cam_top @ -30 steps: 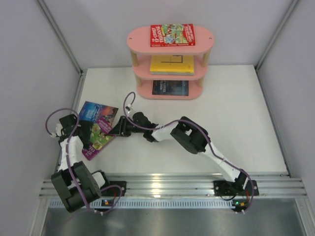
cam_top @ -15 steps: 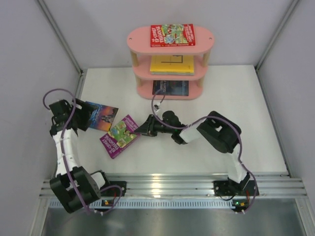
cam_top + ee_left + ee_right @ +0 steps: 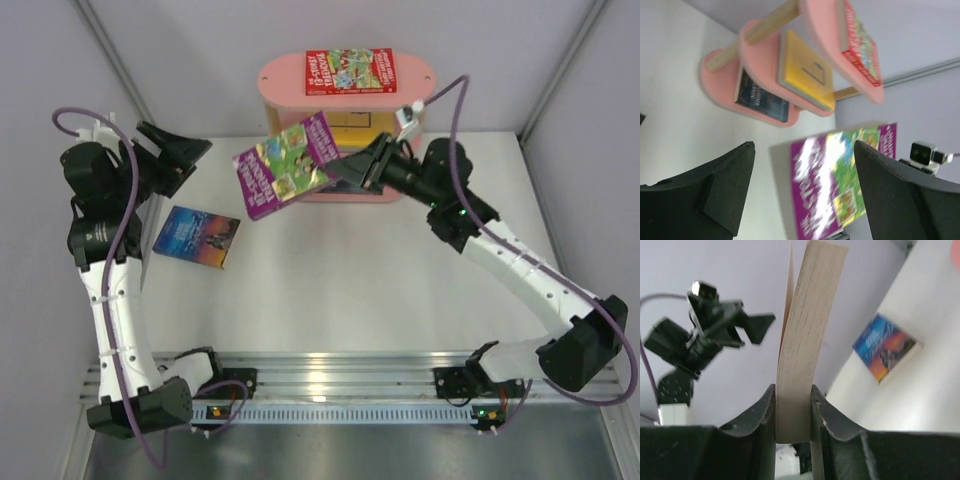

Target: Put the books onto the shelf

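My right gripper (image 3: 345, 168) is shut on the purple book with the green picture (image 3: 285, 165) and holds it in the air, tilted, in front of the pink shelf (image 3: 285, 75). In the right wrist view its pale page edge (image 3: 805, 315) is pinched between the jaws of the right gripper (image 3: 792, 400). A red book (image 3: 350, 72) lies on the top board, a yellow one (image 3: 805, 70) on the middle, a navy one (image 3: 760, 95) on the bottom. The blue book with the orange glow (image 3: 197, 236) lies flat on the table. My left gripper (image 3: 190, 162) hangs open and empty, high at the left.
Grey walls close in the white table (image 3: 420, 270) on three sides. The left arm stands tall along the left edge. A metal rail (image 3: 330, 375) runs along the near edge. In the left wrist view the purple book (image 3: 840, 180) shows beyond the open fingers (image 3: 730, 190).
The right gripper closed on the purple book and carried it from the table up and back to the shelf front. The left arm rose away from the blue book, which stays on the table.
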`<state>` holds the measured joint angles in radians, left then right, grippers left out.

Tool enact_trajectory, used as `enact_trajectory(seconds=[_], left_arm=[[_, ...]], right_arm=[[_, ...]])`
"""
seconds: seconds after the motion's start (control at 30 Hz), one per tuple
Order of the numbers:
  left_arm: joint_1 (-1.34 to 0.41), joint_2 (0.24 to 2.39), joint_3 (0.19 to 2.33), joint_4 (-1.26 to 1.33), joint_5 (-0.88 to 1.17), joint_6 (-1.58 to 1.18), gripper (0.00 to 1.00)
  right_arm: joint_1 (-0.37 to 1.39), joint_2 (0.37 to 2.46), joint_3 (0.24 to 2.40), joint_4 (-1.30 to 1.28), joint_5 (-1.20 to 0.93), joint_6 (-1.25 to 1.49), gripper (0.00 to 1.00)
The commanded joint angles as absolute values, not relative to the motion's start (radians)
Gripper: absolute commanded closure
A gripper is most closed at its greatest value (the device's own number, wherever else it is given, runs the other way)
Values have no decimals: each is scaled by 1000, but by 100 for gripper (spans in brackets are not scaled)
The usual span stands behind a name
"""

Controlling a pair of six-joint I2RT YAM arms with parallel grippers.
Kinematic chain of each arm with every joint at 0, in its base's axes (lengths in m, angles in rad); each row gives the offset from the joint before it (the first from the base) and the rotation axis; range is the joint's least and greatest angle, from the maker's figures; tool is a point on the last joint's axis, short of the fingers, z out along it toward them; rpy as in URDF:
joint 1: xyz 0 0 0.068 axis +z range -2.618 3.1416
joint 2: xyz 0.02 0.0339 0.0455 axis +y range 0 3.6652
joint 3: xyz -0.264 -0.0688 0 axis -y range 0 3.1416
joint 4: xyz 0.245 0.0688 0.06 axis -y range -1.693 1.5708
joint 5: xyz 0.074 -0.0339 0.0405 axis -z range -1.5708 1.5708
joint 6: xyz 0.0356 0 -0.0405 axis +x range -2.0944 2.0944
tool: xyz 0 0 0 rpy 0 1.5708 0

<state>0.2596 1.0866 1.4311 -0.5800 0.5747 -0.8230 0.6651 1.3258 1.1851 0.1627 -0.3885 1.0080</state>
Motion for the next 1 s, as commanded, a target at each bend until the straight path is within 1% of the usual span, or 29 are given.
enact_trajectory(seconds=[0.0, 0.03, 0.1, 0.13, 0.2, 0.23, 0.3, 0.33, 0.43, 0.53, 0.67, 0.77, 0.97], left_arm=[[221, 1109, 1549, -551, 655, -880, 16], [219, 1112, 1555, -516, 658, -891, 16], [219, 1117, 1554, -479, 661, -919, 16], [219, 1121, 1552, -465, 660, -923, 16], [218, 1140, 1554, -430, 663, -933, 16], [215, 1149, 1554, -416, 660, -936, 16], [206, 1176, 1562, -355, 660, -946, 16], [199, 1190, 1568, -335, 657, -948, 16], [167, 1259, 1620, -287, 640, -942, 16], [101, 1345, 1699, -268, 598, -899, 16], [14, 1469, 1843, -264, 568, -815, 18], [-44, 1546, 1894, -227, 537, -792, 18], [-110, 1663, 1972, -130, 476, -776, 19]], right_arm=[[563, 1288, 1438, 14, -388, 936, 100], [514, 1327, 1557, -18, -400, 930, 100], [471, 1379, 1682, -60, -419, 917, 100], [450, 1438, 1806, -105, -419, 913, 100], [384, 1501, 1909, -129, -429, 926, 100], [362, 1563, 1995, -136, -436, 936, 100], [307, 1627, 2067, -138, -463, 965, 100], [296, 1681, 2130, -138, -472, 971, 100], [261, 1770, 2230, -124, -500, 973, 100], [235, 1831, 2279, -114, -505, 976, 100], [199, 1874, 2258, -65, -509, 1005, 100], [190, 1871, 2191, -8, -503, 1022, 100], [156, 1917, 2174, 60, -520, 1077, 100]])
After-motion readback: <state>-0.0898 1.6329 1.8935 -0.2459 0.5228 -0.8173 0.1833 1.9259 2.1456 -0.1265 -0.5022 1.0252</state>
